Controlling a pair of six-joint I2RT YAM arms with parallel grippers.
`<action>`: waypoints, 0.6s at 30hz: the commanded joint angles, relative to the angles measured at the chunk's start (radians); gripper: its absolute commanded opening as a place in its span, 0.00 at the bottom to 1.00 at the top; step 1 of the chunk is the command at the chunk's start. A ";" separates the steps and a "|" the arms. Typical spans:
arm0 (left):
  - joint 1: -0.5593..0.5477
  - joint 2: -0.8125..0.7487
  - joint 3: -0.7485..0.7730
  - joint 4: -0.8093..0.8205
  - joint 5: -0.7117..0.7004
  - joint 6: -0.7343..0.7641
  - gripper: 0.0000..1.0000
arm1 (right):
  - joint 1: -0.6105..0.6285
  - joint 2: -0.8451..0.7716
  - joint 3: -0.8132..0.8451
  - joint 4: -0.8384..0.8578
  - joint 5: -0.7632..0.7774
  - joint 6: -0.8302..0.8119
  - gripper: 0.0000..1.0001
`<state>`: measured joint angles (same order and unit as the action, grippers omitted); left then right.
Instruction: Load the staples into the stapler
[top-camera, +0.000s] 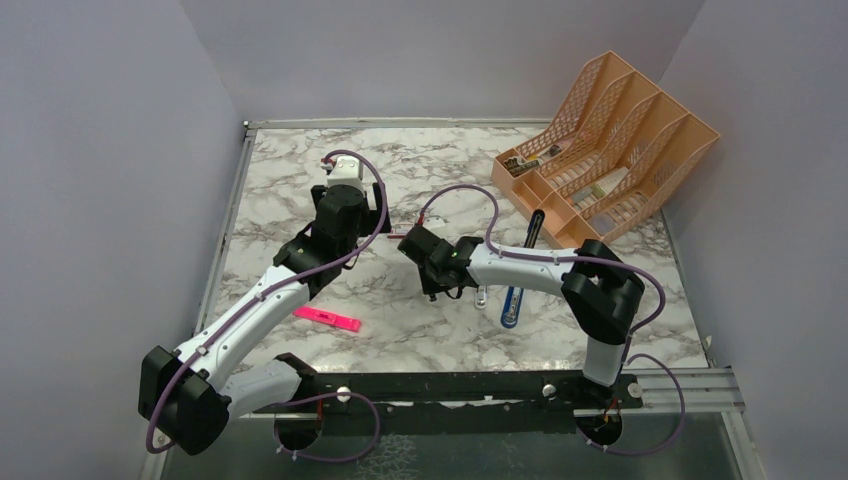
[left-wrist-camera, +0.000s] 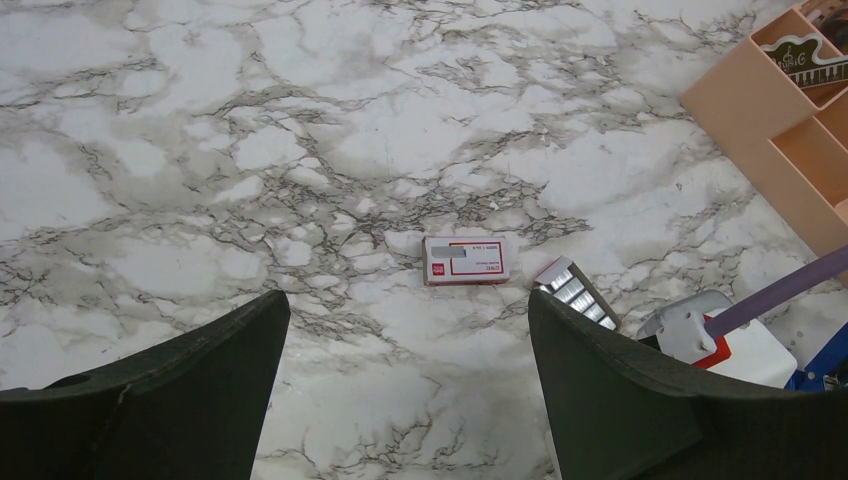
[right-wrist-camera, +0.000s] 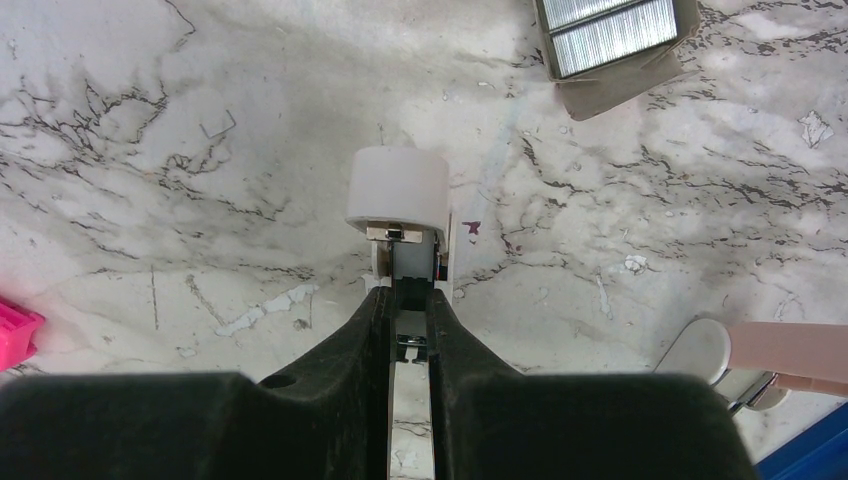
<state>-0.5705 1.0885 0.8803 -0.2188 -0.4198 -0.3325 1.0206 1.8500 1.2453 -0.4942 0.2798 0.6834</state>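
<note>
Marble surface (left-wrist-camera: 300, 150): left pincer (left-wrist-camera: 408, 302) apart; right pincer (right-wrist-camera: 408, 296) clamped on partly hidden stapler (right-wrist-camera: 397, 190); staples (right-wrist-camera: 610, 25) cut off upper right.

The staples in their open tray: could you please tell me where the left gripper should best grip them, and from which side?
Probably from straight above, pinching one strip of the staples across its narrow width, on the long sides. The strips lie flat, side by side in the shallow tray, whose walls block a sideways approach. The left gripper is open.

Pink highlighter (top-camera: 327, 319), peach desk organizer (top-camera: 610, 140), marble table (top-camera: 440, 345)
</note>
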 joint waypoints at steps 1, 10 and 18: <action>0.004 -0.001 -0.006 0.016 -0.022 0.001 0.90 | 0.001 -0.017 -0.024 -0.016 -0.058 -0.012 0.18; 0.003 -0.001 -0.006 0.016 -0.020 0.001 0.90 | 0.002 -0.005 -0.021 -0.031 -0.080 -0.026 0.18; 0.003 -0.001 -0.007 0.016 -0.021 0.001 0.90 | 0.001 -0.010 -0.004 -0.043 -0.078 -0.036 0.22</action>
<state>-0.5705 1.0885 0.8803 -0.2192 -0.4198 -0.3325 1.0187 1.8473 1.2419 -0.4942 0.2539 0.6571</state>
